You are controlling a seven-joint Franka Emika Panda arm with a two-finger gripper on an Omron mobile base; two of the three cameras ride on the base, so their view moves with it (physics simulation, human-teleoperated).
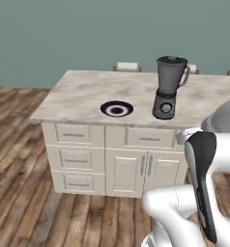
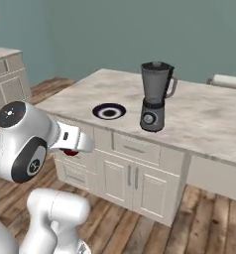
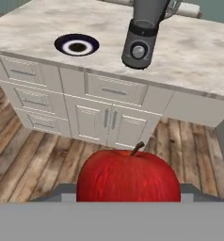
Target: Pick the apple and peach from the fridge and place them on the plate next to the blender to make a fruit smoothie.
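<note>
A bright red apple (image 3: 128, 176) with a short stem sits close in the hand view, and my gripper (image 2: 73, 149) is shut on it. In the right base view a sliver of the apple (image 2: 70, 152) peeks out under the hand. The hand hangs in front of the island, above counter height. On the counter ahead lies the dark-rimmed plate (image 1: 105, 109) (image 2: 96, 111) (image 3: 60, 45), with nothing on it. Just right of it stands the blender (image 1: 167, 89) (image 2: 153, 96) (image 3: 142, 37). The peach and the fridge are out of view.
The island counter (image 1: 78, 96) has a marble top over white drawers and double doors (image 3: 107, 122). Wooden floor lies between me and it. Stool backs (image 1: 127, 66) (image 2: 226, 80) show behind the far edge. Another white cabinet (image 2: 6, 74) stands at the far left.
</note>
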